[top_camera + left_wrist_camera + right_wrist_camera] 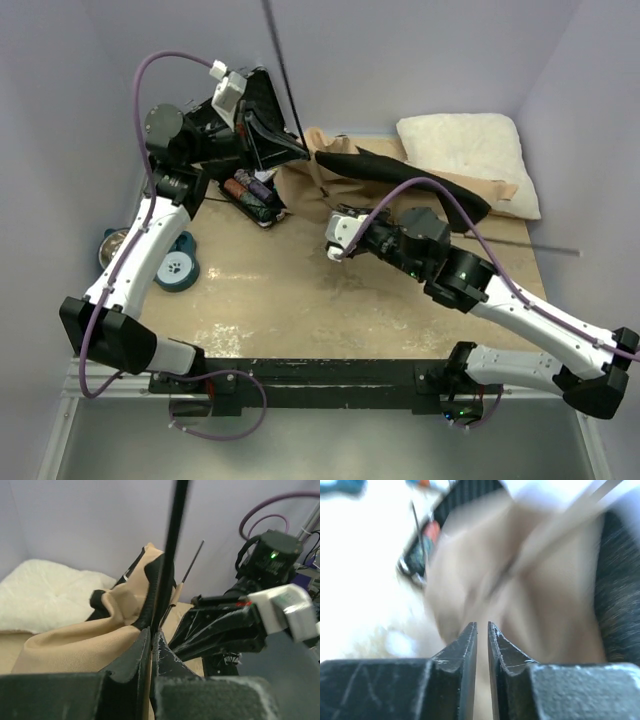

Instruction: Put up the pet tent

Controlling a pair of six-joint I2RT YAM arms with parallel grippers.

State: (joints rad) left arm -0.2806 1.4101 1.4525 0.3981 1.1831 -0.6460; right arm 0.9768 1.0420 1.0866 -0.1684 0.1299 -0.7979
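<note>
The scuffed tan worktop point(300, 300) fills the middle of the frame. At centre, the right claw point(481, 627) has its fingers parted by a slit with nothing visibly in it, just before the tent point(420, 185). The tent lies collapsed across the upper middle, its long axis left to right. At upper left, the left claw point(151, 632) clamps a dark pole point(283, 70) that rises to the top edge. Pale lilac walls point(420, 50) enclose everything.

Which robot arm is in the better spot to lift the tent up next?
Probably the left. The left tool is pinched shut on the dark pole, right at the tan tent. The right tool has its fingers slightly apart, holds nothing I can see, and is only near the fabric.
</note>
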